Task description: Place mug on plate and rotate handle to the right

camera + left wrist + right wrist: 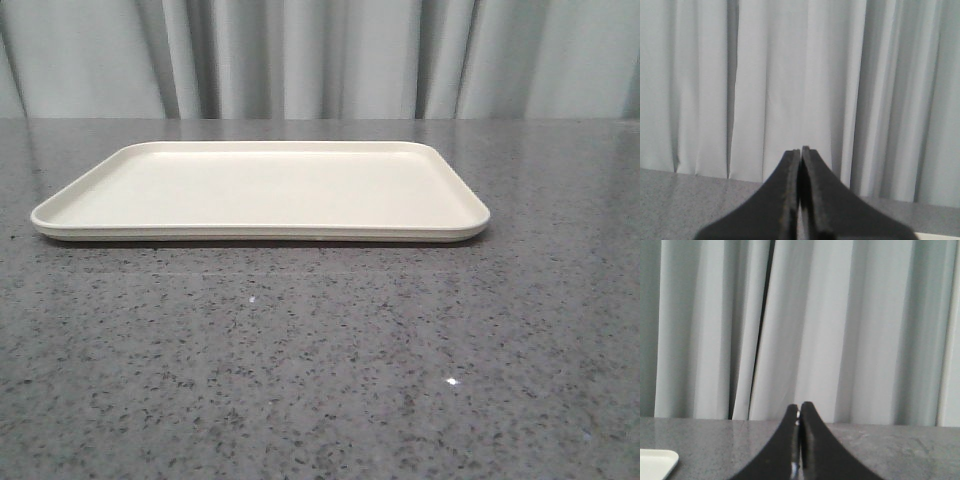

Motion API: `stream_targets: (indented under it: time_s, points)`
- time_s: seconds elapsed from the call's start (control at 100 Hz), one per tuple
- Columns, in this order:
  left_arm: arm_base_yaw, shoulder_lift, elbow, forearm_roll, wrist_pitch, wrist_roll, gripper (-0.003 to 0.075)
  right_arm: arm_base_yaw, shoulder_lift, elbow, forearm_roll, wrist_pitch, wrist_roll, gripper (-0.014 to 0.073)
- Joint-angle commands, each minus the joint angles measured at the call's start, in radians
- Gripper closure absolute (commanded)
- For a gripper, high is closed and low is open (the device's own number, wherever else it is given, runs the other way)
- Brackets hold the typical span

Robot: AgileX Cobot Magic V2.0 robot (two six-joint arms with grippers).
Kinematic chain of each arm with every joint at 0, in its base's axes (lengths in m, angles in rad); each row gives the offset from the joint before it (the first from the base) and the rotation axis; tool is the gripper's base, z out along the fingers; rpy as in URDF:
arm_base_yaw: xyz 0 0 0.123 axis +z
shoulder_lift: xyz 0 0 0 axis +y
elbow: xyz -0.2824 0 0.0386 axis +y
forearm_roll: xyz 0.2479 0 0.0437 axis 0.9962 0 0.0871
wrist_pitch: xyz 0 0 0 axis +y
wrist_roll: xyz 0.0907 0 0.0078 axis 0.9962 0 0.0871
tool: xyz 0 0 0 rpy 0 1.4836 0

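Mug: not visible in any view; location can't be determined from these frames, so handle orientation is unknown too. Judged step: locate and acquire the mug before anything else. Recommended approach: open the jaws fully before descent, grip the mug body or rim w/ handle left free, keep it upright, lower onto the mid area of the plate, then turn about the vertical axis until the handle points to the robot's right.

Plate (pixel 260 190): cream rectangular tray, low raised rim, lying flat on the grey speckled table (pixel 320 360), left of centre in the front view, toward the back of the table. Contents: nothing on it.

Left gripper (pixel 801 151): jaws closed, fingertips together, holding nothing, aimed approx. level toward the curtain (pixel 790 75). Right gripper (pixel 799 406): same, jaws closed and empty; one plate corner shows at the frame edge.
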State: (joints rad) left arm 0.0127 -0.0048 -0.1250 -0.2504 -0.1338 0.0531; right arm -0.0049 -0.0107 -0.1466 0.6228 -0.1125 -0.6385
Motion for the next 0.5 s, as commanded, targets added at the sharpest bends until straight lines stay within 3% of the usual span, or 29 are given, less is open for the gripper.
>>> stream_targets:
  time_s: [0.0,0.49]
  points:
    - [0.002,-0.028,-0.058,-0.02,-0.052,-0.01,0.074,-0.007,0.0,-0.06,0.006,-0.043,0.0,0.0655]
    - [0.002,-0.002,-0.233,-0.025,0.076,-0.01,0.074,-0.007,0.142,-0.238,0.007,0.01,0.0,0.0655]
